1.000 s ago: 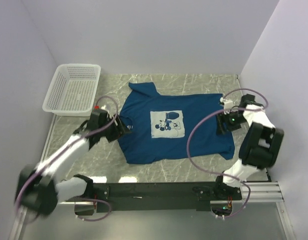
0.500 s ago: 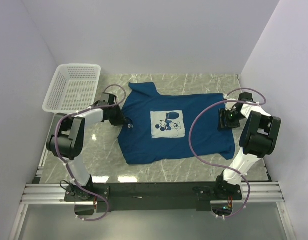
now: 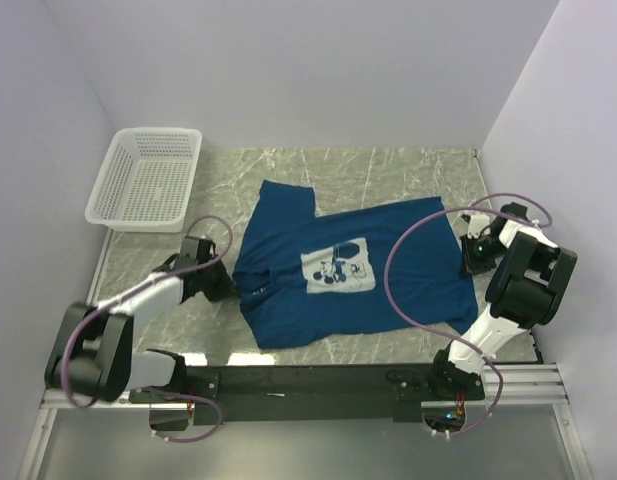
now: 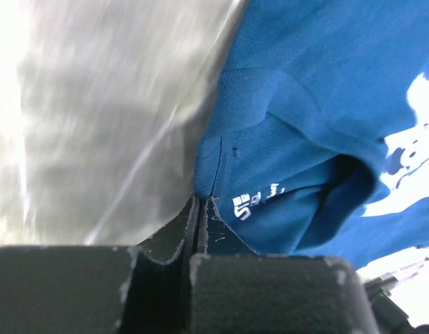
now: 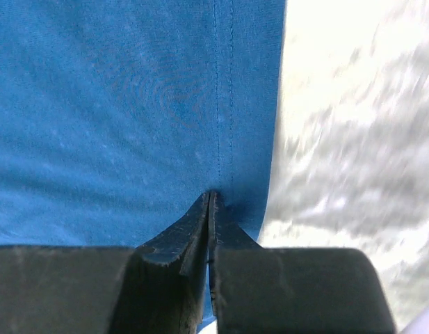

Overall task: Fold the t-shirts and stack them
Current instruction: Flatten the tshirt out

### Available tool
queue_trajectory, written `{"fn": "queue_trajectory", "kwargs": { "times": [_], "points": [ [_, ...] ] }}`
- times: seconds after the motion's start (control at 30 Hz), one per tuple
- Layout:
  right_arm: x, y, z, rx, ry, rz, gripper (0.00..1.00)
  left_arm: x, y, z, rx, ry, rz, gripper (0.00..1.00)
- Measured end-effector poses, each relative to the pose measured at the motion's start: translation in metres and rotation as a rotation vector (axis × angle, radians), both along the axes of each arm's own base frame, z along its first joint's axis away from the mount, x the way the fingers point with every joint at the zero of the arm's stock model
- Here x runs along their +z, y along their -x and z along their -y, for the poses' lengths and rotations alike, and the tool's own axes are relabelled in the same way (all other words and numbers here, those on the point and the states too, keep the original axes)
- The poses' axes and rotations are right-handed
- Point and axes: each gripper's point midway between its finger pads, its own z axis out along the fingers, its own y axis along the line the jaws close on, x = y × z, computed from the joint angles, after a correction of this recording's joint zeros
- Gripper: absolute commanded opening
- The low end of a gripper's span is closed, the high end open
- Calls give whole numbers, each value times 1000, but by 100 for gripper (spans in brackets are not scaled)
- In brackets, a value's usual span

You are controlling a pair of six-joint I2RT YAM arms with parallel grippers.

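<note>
Top external: left jaws pinch the shirt [image 3: 350, 262] by its collar at 9 o'clock; right jaws pinch its hem at 3 o'clock.

1 overhead, 2 close on t-shirt [image 3: 408, 265]

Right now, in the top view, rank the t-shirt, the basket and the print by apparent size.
1. t-shirt: by far the largest, spread out flat.
2. basket: clearly smaller.
3. print: smallest, a pale patch on the chest.
The gaps are wide, so none of these is a close call.
</note>
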Motion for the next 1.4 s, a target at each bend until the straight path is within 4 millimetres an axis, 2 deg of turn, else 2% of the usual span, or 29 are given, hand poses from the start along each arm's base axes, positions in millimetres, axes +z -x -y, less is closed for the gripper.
{"fn": "queue_trajectory", "kwargs": {
  "times": [0.03, 0.07, 0.1, 0.13, 0.17, 0.2, 0.23, 0.27, 0.3, 0.37, 0.43, 0.5, 0.57, 0.63, 0.7, 0.77, 0.87, 0.93, 1.1, 1.23, 1.4],
  "points": [
    [0, 8, 1, 4, 5, -5, 11, 1, 10, -1, 10, 11, -4, 2],
    [0, 13, 1, 11, 9, -11, 21, 3, 16, -2, 16, 19, -6, 4],
    [0, 20, 0, 19, 9, -21, 25, 6, 20, -2, 18, 28, -1, 19],
    [1, 27, -1, 31, 7, -32, 30, 10, 22, -1, 19, 35, 5, 26],
    [2, 32, -3, 45, 3, -42, 38, 15, 22, 0, 23, 47, 17, 32],
    [4, 36, -5, 56, -6, -53, 42, 22, 20, 0, 28, 54, 32, 44],
    [7, 38, -8, 69, -16, -56, 46, 28, 19, 0, 29, 58, 49, 50],
    [12, 39, -11, 83, -31, -55, 55, 38, 16, 0, 33, 61, 72, 55],
    [18, 38, -14, 92, -46, -48, 59, 51, 10, 0, 38, 62, 113, 64],
    [37, 24, -15, 111, -71, -2, 65, 83, -7, 0, 43, 66, 220, 68],
    [59, -1, -15, 124, -85, 72, 65, 110, -28, 1, 37, 74, 309, 70],
    [84, -37, -14, 120, -96, 162, 65, 132, -59, 4, 23, 81, 378, 69],
    [98, -79, -16, 105, -115, 224, 65, 147, -99, 12, -5, 88, 415, 69],
    [97, -119, -20, 68, -152, 253, 66, 147, -147, 22, -34, 83, 425, 70],
    [81, -148, -25, 18, -185, 244, 66, 132, -194, 31, -64, 72, 414, 70],
    [59, -167, -28, -36, -215, 206, 66, 115, -229, 36, -88, 63, 401, 72],
    [34, -185, -26, -107, -235, 157, 66, 89, -265, 41, -117, 64, 367, 73],
    [23, -196, -20, -146, -234, 143, 65, 76, -282, 43, -133, 77, 352, 71],
    [23, -209, -13, -194, -214, 151, 64, 54, -305, 48, -159, 112, 325, 73],
    [24, -220, -10, -208, -200, 163, 61, 37, -305, 52, -177, 134, 283, 76],
    [17, -223, -13, -202, -201, 141, 53, 30, -302, 53, -187, 139, 259, 77]
  ]
}}
